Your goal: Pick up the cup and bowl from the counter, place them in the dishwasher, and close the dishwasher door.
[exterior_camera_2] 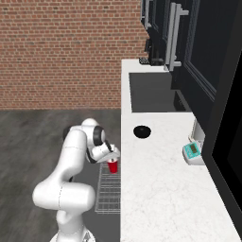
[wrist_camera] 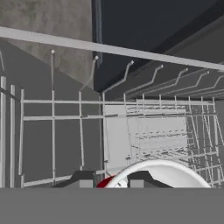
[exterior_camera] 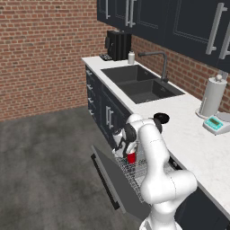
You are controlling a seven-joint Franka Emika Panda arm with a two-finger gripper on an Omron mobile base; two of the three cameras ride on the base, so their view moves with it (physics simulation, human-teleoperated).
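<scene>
The arm (exterior_camera: 158,179) is glossy white, built of thick rounded segments that swell into bulbous elbows. Dark, nearly black rings and discs mark its joints. The gripper (exterior_camera: 130,152) has a white block body, and its two small fingertips (wrist_camera: 83,180) are dark grey and squared.

Even flat light; soft shadows; sharp render
</scene>
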